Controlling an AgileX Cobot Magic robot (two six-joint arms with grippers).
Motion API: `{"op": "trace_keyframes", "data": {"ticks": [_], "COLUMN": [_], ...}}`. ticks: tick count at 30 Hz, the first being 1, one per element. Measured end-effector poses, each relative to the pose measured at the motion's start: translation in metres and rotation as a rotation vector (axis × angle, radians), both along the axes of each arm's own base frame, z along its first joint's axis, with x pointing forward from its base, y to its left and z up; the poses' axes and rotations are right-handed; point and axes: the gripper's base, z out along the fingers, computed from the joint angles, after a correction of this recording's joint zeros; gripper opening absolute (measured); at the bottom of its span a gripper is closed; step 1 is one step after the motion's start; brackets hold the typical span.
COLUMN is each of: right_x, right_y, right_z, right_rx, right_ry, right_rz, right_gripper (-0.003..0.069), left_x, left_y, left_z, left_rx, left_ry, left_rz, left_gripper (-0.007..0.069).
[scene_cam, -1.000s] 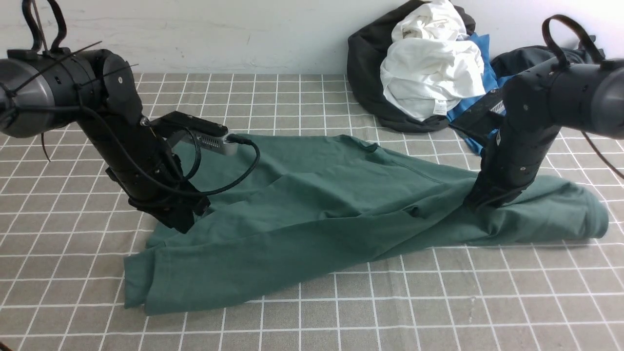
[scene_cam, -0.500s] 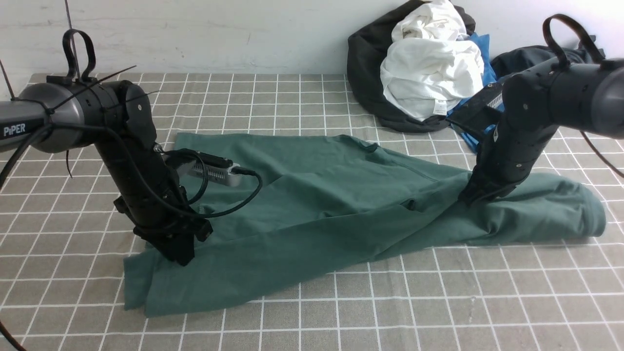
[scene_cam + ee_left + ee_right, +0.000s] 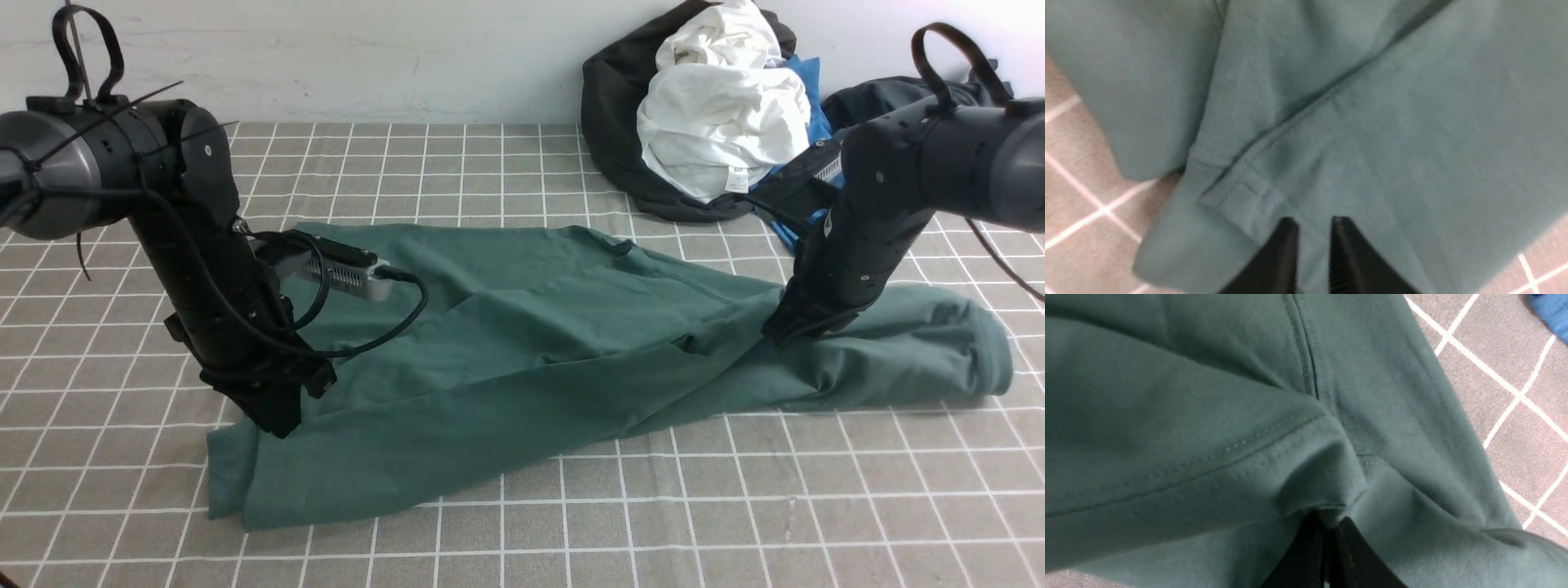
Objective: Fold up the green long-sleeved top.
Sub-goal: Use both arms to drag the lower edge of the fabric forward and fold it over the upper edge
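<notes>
Robot lab test bench, by my read. My left arm (image 3: 188, 269) and right arm (image 3: 882, 212) carry loose cable (image 3: 392, 318), zip ties (image 3: 147, 90). Grey grid-lined cloth (image 3: 490, 163) covers table, plain white wall (image 3: 367, 57) behind, heap of clothes (image 3: 718, 122) dumped against it.

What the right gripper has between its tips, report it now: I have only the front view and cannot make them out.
Observer: The right gripper is shut on a bunched fold of the green top, just beside a stitched seam.
Operator: Now the left one.
Observer: The left gripper has its tips a narrow gap apart against the cloth, next to a stitched hem corner. Whether they pinch any of it, I cannot tell.
</notes>
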Motion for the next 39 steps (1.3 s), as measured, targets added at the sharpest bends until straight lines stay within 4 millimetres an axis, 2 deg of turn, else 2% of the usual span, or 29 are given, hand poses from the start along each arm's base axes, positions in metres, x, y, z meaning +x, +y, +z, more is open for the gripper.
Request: {"op": "trace_keyframes", "data": {"ticks": [6, 9, 13, 16, 18, 19, 21, 23, 26, 30, 31, 33, 34, 35, 36, 37, 39], "right_x": [0.001, 0.001, 0.001, 0.001, 0.001, 0.001, 0.001, 0.001, 0.001, 0.001, 0.001, -0.001, -0.001, -0.001, -0.001, 0.000, 0.001], "right_y": [0.001, 0.001, 0.001, 0.001, 0.001, 0.001, 0.001, 0.001, 0.001, 0.000, 0.000, -0.002, -0.003, -0.006, -0.007, -0.012, -0.015], "right_z": [0.000, 0.000, 0.000, 0.000, 0.000, 0.000, 0.000, 0.000, 0.000, 0.000, 0.000, 0.002, 0.003, 0.007, 0.008, 0.012, 0.013], "right_rx": [0.007, 0.008, 0.007, 0.007, 0.008, 0.008, 0.008, 0.008, 0.008, 0.002, 0.001, -0.030, -0.032, -0.047, -0.047, -0.046, -0.041], "right_ry": [-0.008, -0.011, -0.011, -0.012, -0.013, -0.013, -0.013, -0.013, -0.013, -0.007, -0.006, 0.004, 0.002, -0.008, -0.010, -0.025, -0.040], "right_rz": [0.005, 0.006, 0.009, 0.009, 0.009, 0.009, 0.009, 0.009, 0.009, 0.010, 0.010, 0.018, 0.017, 0.019, 0.018, 0.009, 0.003], "right_gripper": [-0.0003, -0.0003, -0.0003, -0.0003, -0.0003, -0.0003, -0.0003, -0.0003, -0.0003, -0.0003, -0.0003, -0.0003, -0.0003, -0.0003, -0.0003, -0.0003, -0.0003], "left_x": [0.006, 0.008, 0.010, 0.011, 0.012, 0.012, 0.012, 0.012, 0.010, 0.005, 0.004, 0.004, 0.004, 0.008, 0.010, 0.019, 0.026], "left_y": [0.001, 0.002, 0.004, 0.005, 0.005, 0.005, 0.005, 0.005, 0.005, 0.006, 0.007, 0.011, 0.011, 0.016, 0.016, 0.020, 0.021], "left_z": [-0.012, -0.018, -0.026, -0.029, -0.029, -0.029, -0.029, -0.024, -0.012, 0.023, 0.024, 0.047, 0.048, 0.059, 0.062, 0.069, 0.071], "left_rx": [0.028, 0.046, 0.068, 0.080, 0.085, 0.085, 0.088, 0.084, 0.075, 0.053, 0.054, 0.070, 0.073, 0.104, 0.104, 0.129, 0.141], "left_ry": [-0.005, 0.008, 0.019, 0.017, 0.011, 0.010, 0.006, -0.007, -0.037, -0.135, -0.142, -0.265, -0.277, -0.385, -0.412, -0.532, -0.601], "left_rz": [0.109, 0.163, 0.202, 0.210, 0.210, 0.210, 0.212, 0.213, 0.217, 0.221, 0.220, 0.216, 0.216, 0.225, 0.227, 0.244, 0.254], "left_gripper": [0.0333, 0.0373, 0.0370, 0.0314, 0.0221, 0.0212, 0.0092, 0.0029, 0.0015, 0.0015, 0.0015, 0.0015, 0.0015, 0.0015, 0.0015, 0.0015, 0.0015]}}
